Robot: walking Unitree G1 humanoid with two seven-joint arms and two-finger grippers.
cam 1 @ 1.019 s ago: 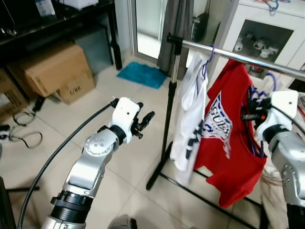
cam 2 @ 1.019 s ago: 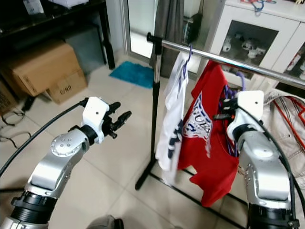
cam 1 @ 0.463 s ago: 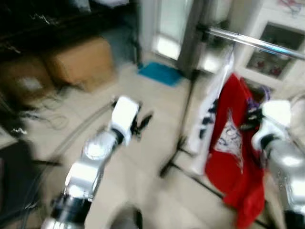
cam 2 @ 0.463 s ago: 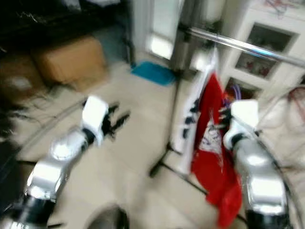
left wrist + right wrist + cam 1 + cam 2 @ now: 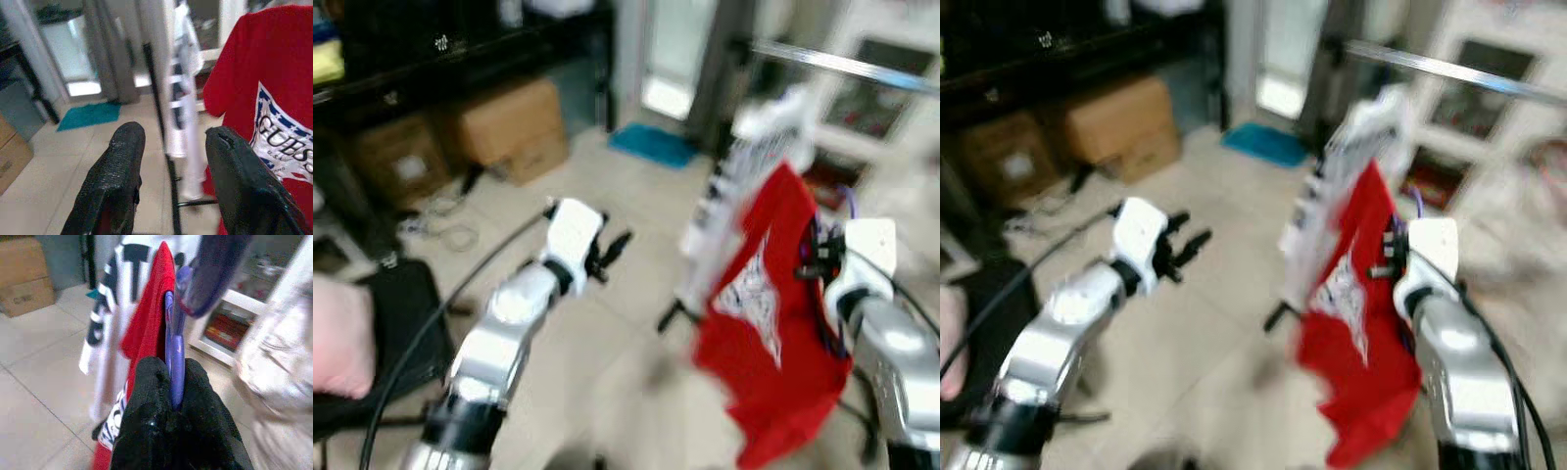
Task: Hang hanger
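The head views are blurred and now take in more of the room on the robot's left: a black chair seat [image 5: 382, 323] with something pink [image 5: 337, 338] at its edge and cardboard boxes [image 5: 514, 132] under the dark shelving. That reads as the robot turning or stepping, not the things moving. The left gripper [image 5: 607, 255] hangs out over the floor tiles as before, its fingers [image 5: 117, 171] spread wide and holding nothing.

A second ago the red T-shirt [image 5: 759, 313] hung just below the rail [image 5: 842, 64], beside the white shirt [image 5: 744, 176]. Now it stands lower and well clear of the rail, carried on the purple hanger [image 5: 175, 357], which the right gripper [image 5: 171, 396] clamps between its pads. So the hanger appears to be off the rail and in transit; hooking it on remains to do.

On the red shirt's chest the left wrist view reads "GUESS". The box lettering is too blurred to read.
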